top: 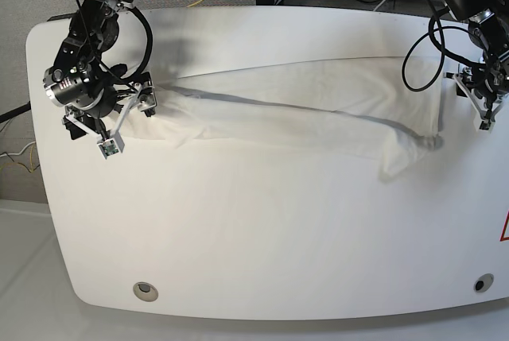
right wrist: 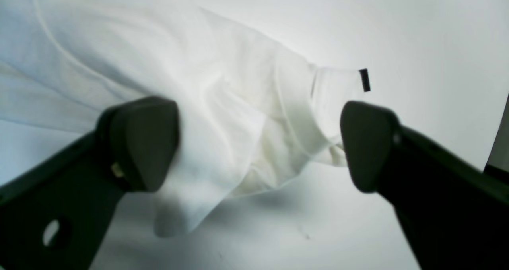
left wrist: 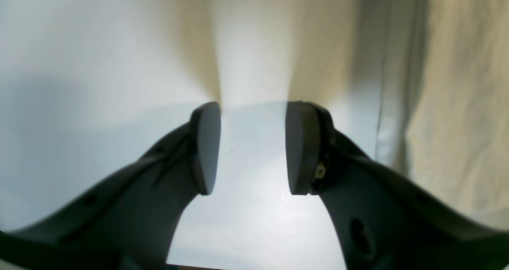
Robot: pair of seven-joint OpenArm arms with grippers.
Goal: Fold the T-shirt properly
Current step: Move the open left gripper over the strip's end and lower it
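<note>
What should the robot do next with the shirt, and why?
Probably lower the right gripper and close it on the bunched sleeve end of the T-shirt. Its jaws stand wide open around that fabric without pinching it, and the shirt lies stretched in a long strip across the table, not yet folded.

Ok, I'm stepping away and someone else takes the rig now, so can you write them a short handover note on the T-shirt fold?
Left gripper: jaws partly apart, nothing between them, above the tabletop beside the T-shirt.
Right gripper: wide open, empty, poised over a bunched end of the shirt near its small black tag.
T-shirt: stretched in a long rumpled band across the far half of the table, between the two arms.
Done: no neat fold visible yet.
Left: grasp the ends, flatten, fold properly.
</note>
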